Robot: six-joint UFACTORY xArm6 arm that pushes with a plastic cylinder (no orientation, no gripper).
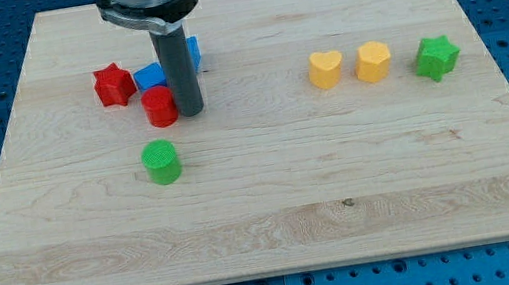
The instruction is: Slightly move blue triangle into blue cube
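Note:
My tip [190, 111] rests on the board just right of the red cylinder [159, 106], touching or nearly touching it. A blue block [150, 76], its shape unclear, sits just above the red cylinder, left of the rod. Another blue block [193, 50] shows partly behind the rod on its right side; most of it is hidden. I cannot tell which is the triangle and which the cube. The two blue blocks lie on either side of the rod, close together.
A red star [112, 85] lies left of the blue blocks. A green cylinder [161, 162] sits below the red cylinder. At the view's right stand a yellow heart [325, 68], a yellow block [373, 61] and a green star [436, 57]. The wooden board [344, 200] ends in blue surround.

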